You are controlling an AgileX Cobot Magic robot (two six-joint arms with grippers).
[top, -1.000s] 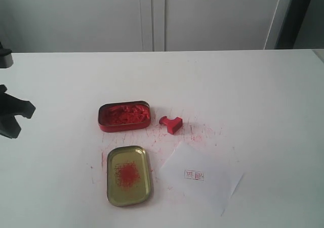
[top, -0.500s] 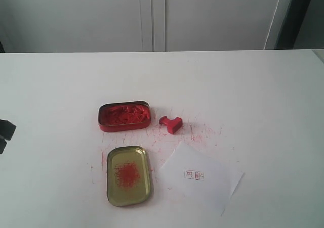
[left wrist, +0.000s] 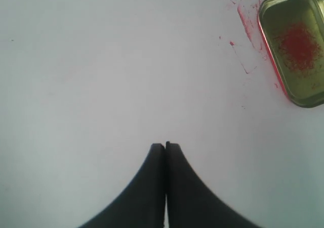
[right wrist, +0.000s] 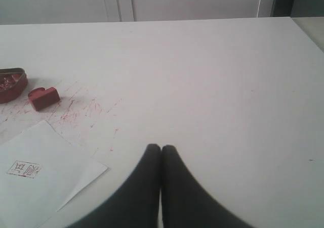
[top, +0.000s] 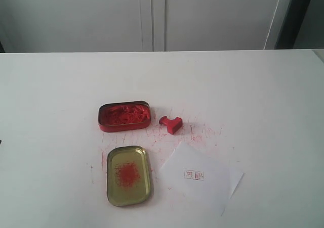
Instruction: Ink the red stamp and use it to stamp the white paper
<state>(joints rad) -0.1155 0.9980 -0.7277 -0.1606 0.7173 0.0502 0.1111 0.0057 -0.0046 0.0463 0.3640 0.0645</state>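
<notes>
The open red tin (top: 124, 116) sat on the white bench (top: 263, 86), packed with crumbly red ink. Camera-side of the tin lay the gold lid (top: 129, 175), smudged red inside. Red smears (top: 200, 132) speckled the bench right of the tin, and pale cabinet doors (top: 212, 15) stood far behind it.

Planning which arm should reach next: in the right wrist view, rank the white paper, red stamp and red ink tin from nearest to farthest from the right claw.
1. white paper, its corner closest to the right claw.
2. red stamp, beyond the paper's far edge.
3. red ink tin, just past the stamp, partly out of view.
</notes>
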